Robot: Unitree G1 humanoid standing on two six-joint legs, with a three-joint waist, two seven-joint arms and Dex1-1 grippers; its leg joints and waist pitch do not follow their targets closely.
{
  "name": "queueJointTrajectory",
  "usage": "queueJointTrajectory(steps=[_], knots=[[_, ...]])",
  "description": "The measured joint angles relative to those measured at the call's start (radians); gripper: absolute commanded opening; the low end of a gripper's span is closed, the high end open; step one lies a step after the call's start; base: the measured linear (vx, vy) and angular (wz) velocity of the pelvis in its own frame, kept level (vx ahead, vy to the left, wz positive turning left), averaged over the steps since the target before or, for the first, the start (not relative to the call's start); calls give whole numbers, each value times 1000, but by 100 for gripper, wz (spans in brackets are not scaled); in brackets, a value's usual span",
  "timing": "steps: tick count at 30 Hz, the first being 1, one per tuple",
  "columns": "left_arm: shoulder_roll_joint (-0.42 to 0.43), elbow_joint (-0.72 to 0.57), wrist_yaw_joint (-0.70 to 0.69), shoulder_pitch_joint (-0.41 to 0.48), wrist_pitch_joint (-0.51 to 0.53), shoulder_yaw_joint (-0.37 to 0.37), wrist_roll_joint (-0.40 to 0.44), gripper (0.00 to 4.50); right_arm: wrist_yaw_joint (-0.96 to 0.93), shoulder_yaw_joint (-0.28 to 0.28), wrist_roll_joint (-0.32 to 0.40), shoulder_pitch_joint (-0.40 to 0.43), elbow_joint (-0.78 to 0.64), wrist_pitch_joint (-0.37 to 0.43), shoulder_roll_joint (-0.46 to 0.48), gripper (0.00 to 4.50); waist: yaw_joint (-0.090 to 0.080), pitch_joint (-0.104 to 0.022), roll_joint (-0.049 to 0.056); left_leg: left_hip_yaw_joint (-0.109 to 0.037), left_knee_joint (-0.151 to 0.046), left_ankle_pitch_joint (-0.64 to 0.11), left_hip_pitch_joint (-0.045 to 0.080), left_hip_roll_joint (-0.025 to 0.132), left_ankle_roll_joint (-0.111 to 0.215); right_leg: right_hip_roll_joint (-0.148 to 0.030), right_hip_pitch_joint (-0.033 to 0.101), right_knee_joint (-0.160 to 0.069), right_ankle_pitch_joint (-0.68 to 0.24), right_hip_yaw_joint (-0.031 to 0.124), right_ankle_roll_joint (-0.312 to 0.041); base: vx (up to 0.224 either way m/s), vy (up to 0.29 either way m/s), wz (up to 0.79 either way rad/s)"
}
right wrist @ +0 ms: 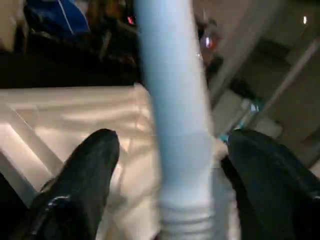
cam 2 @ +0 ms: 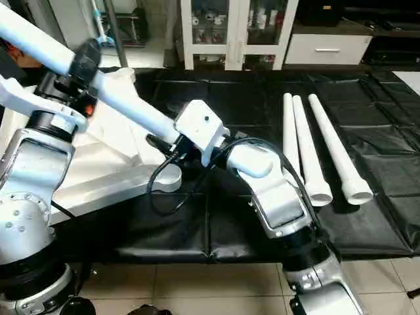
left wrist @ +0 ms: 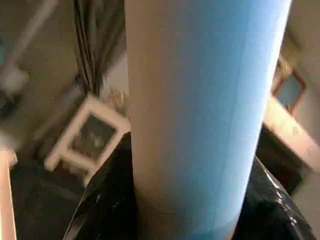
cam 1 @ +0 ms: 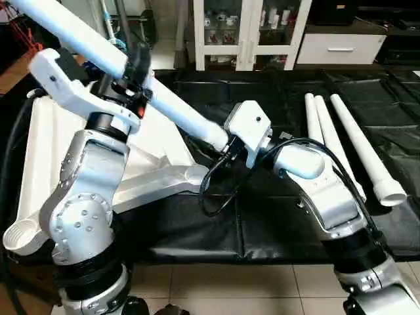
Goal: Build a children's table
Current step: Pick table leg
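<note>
Left gripper (cam 1: 134, 72) clamped around a white leg (cam 1: 111, 62), black fingers wrapped across the tube about midway along its visible length. Leg held in air, slanting from 10 o'clock down toward 4 o'clock across the head view, lower end reaching the right gripper (right wrist: 170, 165). In left wrist view, same leg (left wrist: 200, 115) sits tight between the dark pads.

Right gripper spread wide: fingers (right wrist: 82, 175) standing clear on either side of the leg's end, gaps visible both sides, no contact seen. White wrist housing (cam 2: 203, 131) just behind the leg's lower tip.

Tabletop (cam 1: 46, 164) lying underside up on the black mat (cam 1: 275, 223), at 9 o'clock of the scene, largely behind the left arm. Ribs showing, round corner socket (cam 1: 23, 236) at 7 o'clock near the mat edge, another socket (cam 2: 167, 177) just below the leg's lower end.

Three more legs (cam 2: 315, 151) lying side by side on the mat at 3 o'clock, well apart from the tabletop, wide open ends toward the robot.

White cabinet (cam 1: 246, 33) at 12 o'clock beyond the mat.
</note>
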Motion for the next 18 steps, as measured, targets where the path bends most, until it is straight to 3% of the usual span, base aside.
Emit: queueJointTrajectory(steps=[4,9,18], knots=[[-6,0,-17,-8,-54,16,0,177,0,0,0,22,-13,4,-10,446,0,0,0,0,0,0,0,0,0,0,0,0,1,0,1,0,0,0],[3,2,-48,-27,-127,22,1,177,-17,2,-8,79,-73,19,-15,450,-1,0,0,0,0,0,1,0,0,0,0,0,3,0,4,0,0,0],[17,15,-62,-29,-153,23,-3,177,-21,32,-39,136,-132,26,-47,450,-3,0,-1,0,0,0,1,0,0,0,0,0,4,1,5,0,0,0]])
